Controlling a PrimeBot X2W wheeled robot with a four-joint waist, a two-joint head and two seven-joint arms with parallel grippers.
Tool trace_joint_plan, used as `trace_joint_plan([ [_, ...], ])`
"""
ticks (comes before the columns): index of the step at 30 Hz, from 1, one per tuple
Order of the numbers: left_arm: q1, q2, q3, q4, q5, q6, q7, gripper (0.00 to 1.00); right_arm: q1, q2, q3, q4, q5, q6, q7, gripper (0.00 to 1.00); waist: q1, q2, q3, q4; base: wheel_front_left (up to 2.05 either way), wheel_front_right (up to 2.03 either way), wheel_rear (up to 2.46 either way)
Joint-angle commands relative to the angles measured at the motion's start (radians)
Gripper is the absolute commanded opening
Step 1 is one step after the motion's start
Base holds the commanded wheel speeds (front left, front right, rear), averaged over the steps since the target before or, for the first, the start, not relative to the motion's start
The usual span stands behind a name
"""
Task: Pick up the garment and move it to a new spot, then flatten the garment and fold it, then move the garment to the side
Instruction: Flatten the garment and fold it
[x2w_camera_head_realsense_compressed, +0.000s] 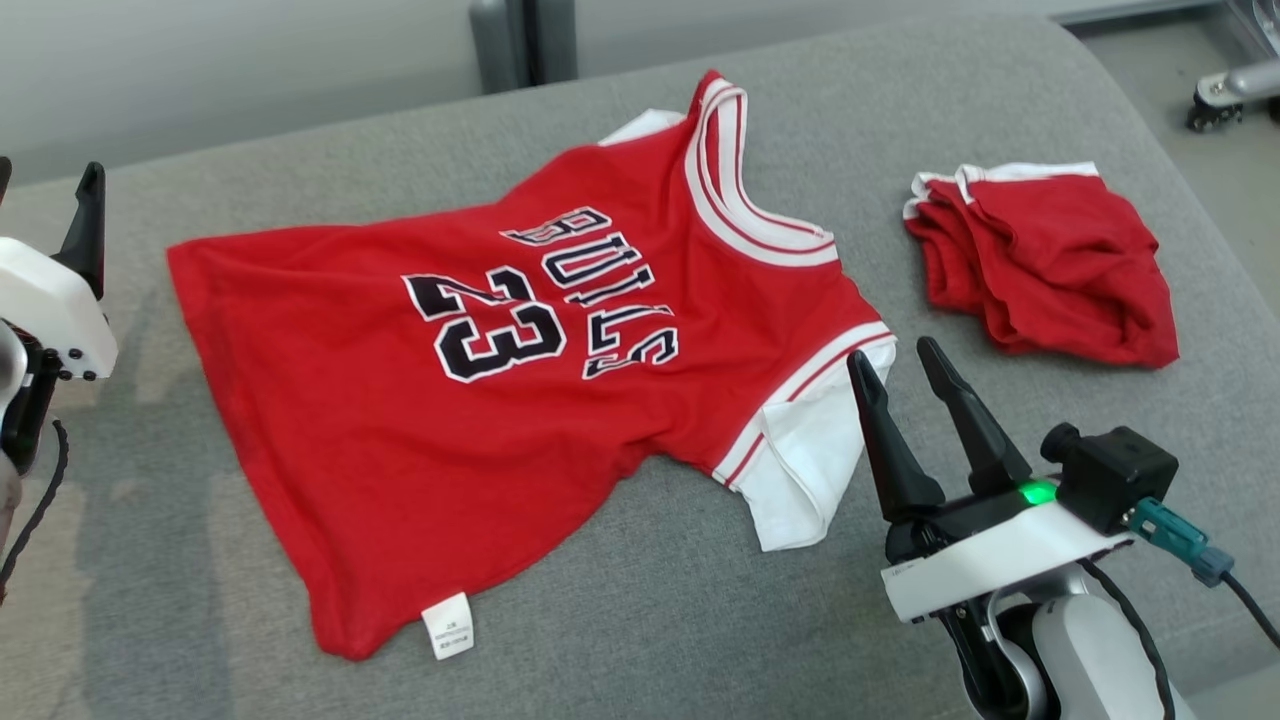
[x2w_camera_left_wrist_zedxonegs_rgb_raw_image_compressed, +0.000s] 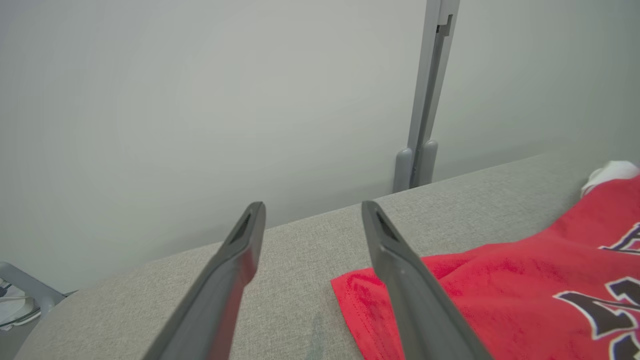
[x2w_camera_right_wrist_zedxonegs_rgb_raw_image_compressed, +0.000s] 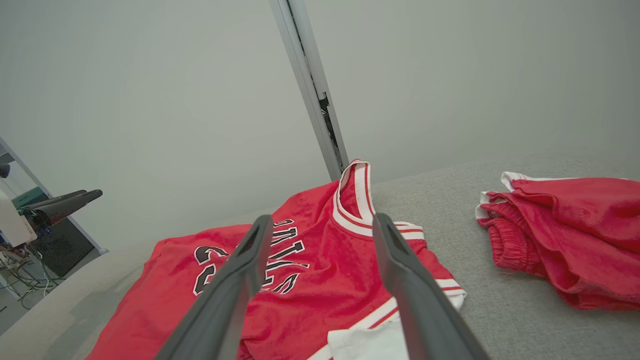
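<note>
Two grippers are open with their long fingers spread and nothing between them. The left gripper (x2w_camera_left_wrist_zedxonegs_rgb_raw_image_compressed: 313, 206) is moving by a hem corner of the red Bulls jersey (x2w_camera_head_realsense_compressed: 380, 420), and the right gripper (x2w_camera_head_realsense_compressed: 893, 350) is hanging just beside the near white sleeve (x2w_camera_head_realsense_compressed: 800, 470).

The jersey is lying face up across the middle of the grey upholstered surface (x2w_camera_head_realsense_compressed: 700, 620), mostly flat. Its neck is pointing toward the far right and its hem toward the left, with a care label (x2w_camera_head_realsense_compressed: 447, 625) poking out at the near hem corner. The far sleeve is tucking partly under the body.

The cloth is looking light, thin and limp, so it is likely going to sag and drag rather than hold any shape. It is probably clinging a little to the woven cover instead of sliding freely. Pinching at the edges is looking like the best hold: a shoulder beside the striped neckline (x2w_camera_head_realsense_compressed: 745, 200) for one gripper and a hem corner for the other.

Folded red shorts (x2w_camera_head_realsense_compressed: 1040, 265) are sitting apart on the right. A pale wall is rising behind, with a grey metal post (x2w_camera_head_realsense_compressed: 510, 40) standing against it.
</note>
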Motion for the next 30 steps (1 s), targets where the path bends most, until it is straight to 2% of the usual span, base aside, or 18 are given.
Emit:
trace_joint_plan([
  [1,0.021,0.017,0.014,-0.018,-0.001,-0.003,-0.004,1.00,0.010,-0.005,-0.004,0.006,0.000,0.000,-0.008,1.00,-0.0001,0.0000,-0.032,0.022,0.00,0.00,0.00],
  [6,0.128,0.052,0.121,-0.190,0.010,0.010,-0.004,1.00,0.038,-0.006,-0.035,0.061,-0.015,0.000,-0.019,1.00,-0.0001,0.0000,-0.084,0.051,0.00,0.00,0.00],
  [10,0.255,0.075,0.200,-0.331,0.016,0.042,-0.004,1.00,0.062,-0.005,-0.058,0.090,-0.026,0.000,-0.027,1.00,-0.0001,0.0000,-0.120,0.071,0.00,0.00,0.00],
  [16,0.479,0.099,0.340,-0.594,0.023,0.135,-0.005,1.00,0.077,-0.005,-0.091,0.101,-0.046,0.000,-0.042,1.00,-0.0001,0.0000,-0.150,0.092,0.00,0.00,0.00],
  [23,0.757,0.053,0.444,-0.900,0.011,0.252,-0.005,1.00,0.113,-0.006,-0.130,0.122,-0.070,0.000,-0.040,1.00,-0.0001,0.0000,-0.173,0.115,0.00,0.00,0.00],
  [27,0.896,-0.005,0.481,-1.031,0.009,0.310,-0.005,1.00,0.145,-0.006,-0.152,0.134,-0.080,0.000,-0.044,1.00,-0.0001,0.0000,-0.209,0.120,0.00,0.00,0.00],
  [30,0.980,-0.048,0.524,-1.114,0.054,0.360,-0.005,1.00,0.159,-0.005,-0.165,0.127,-0.079,0.000,-0.049,1.00,-0.0001,0.0000,-0.231,0.124,0.00,0.00,0.00],
])
